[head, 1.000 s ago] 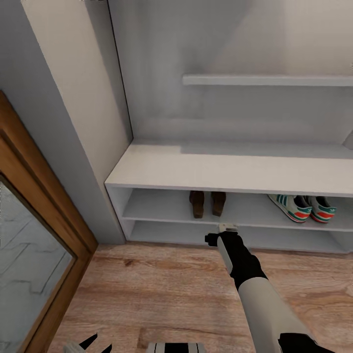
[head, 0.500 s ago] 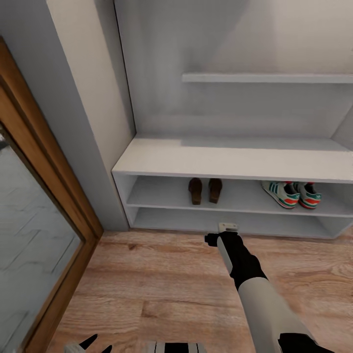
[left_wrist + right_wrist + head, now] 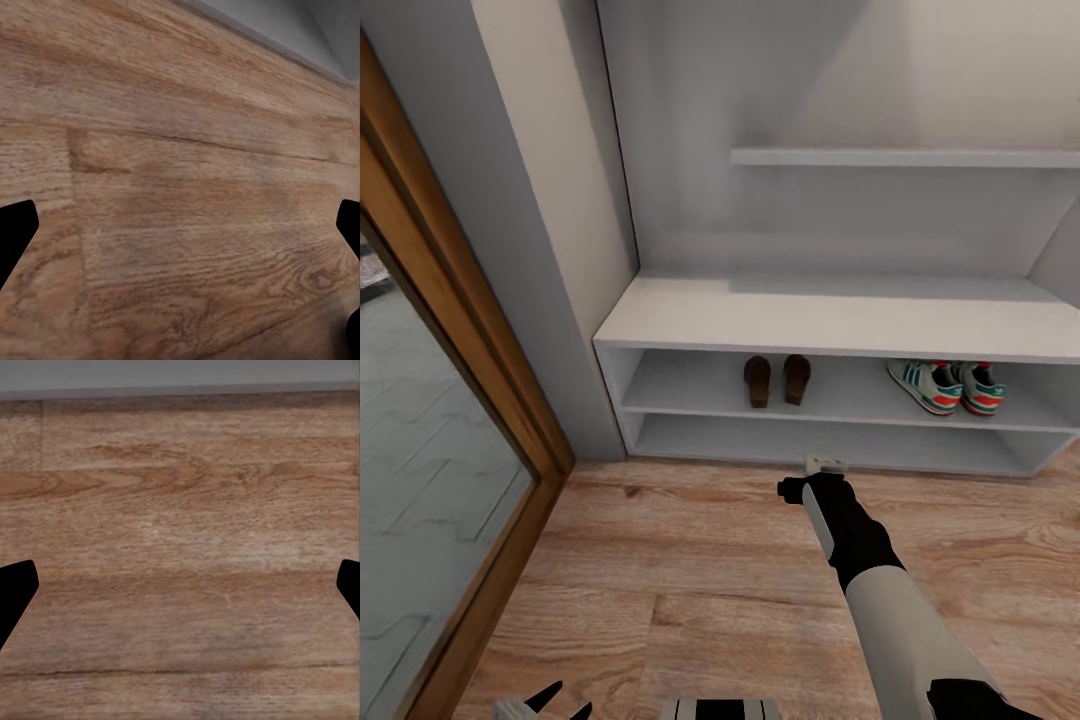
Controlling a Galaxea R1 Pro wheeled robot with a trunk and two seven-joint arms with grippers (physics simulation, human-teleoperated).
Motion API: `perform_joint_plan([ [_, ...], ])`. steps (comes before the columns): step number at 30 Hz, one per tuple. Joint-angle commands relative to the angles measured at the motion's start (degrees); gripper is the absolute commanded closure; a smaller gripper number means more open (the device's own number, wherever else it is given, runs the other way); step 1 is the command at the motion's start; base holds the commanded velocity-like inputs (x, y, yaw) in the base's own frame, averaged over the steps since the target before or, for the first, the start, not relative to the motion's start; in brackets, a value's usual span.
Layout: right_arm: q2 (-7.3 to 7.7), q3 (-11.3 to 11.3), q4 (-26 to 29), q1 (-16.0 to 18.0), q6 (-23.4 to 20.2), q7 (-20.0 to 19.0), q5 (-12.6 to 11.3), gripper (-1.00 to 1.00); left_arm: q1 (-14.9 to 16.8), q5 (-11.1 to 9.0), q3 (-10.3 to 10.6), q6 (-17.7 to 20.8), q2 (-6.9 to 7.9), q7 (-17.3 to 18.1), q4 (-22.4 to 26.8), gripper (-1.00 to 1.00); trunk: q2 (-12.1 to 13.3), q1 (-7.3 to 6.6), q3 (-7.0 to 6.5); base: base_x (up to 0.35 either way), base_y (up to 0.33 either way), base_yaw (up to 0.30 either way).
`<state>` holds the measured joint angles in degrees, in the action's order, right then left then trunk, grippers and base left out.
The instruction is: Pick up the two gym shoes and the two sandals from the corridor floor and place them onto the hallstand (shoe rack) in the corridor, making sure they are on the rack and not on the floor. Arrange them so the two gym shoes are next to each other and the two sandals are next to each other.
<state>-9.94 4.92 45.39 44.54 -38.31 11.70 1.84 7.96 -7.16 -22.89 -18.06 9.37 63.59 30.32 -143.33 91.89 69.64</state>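
The pale grey hallstand (image 3: 840, 320) stands against the wall ahead. On its upper open shelf two dark brown sandals (image 3: 776, 380) sit side by side, heels outward. Further right on the same shelf two cream sneakers with green stripes (image 3: 950, 387) rest next to each other. My right arm reaches forward over the wood-plank floor (image 3: 690, 560), a little short of the rack. My right gripper (image 3: 180, 600) is open over bare planks. My left gripper (image 3: 180, 247) is open too, low over the floor, its black fingertips (image 3: 545, 698) at the head view's lower edge.
A wood-framed door with a glass panel (image 3: 420, 480) runs along the left, beside a grey wall post (image 3: 510, 250). A flat wall shelf (image 3: 905, 158) hangs above the bench. The lower rack shelf (image 3: 810, 440) holds nothing.
The whole picture has shifted: the camera has drawn back from the hallstand, which now looks smaller and more fully in view. Shoes and sandals stay on their shelf.
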Motion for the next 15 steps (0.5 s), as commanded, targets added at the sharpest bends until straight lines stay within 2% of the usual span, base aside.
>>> perform_joint_plan([
  [1,-0.06,0.17,0.10,0.02,-0.27,0.02,0.18,-1.00,0.04,-0.05,-0.09,-0.30,-0.01,0.22,-0.05,-1.00,-0.02,-0.01,0.05,-0.015,0.000,0.000],
  [7,-0.06,0.18,0.11,0.02,-0.27,0.05,0.18,-1.00,0.05,-0.05,-0.06,-0.30,-0.06,-0.02,-0.01,-1.00,-0.02,-0.01,0.05,-0.030,-0.009,0.000],
  [15,-0.06,0.10,-0.11,0.02,-0.27,-0.01,0.19,-1.00,0.04,-0.05,-0.06,-0.30,-0.06,-0.24,0.00,-1.00,-0.02,-0.01,0.05,-0.156,-0.090,0.000],
])
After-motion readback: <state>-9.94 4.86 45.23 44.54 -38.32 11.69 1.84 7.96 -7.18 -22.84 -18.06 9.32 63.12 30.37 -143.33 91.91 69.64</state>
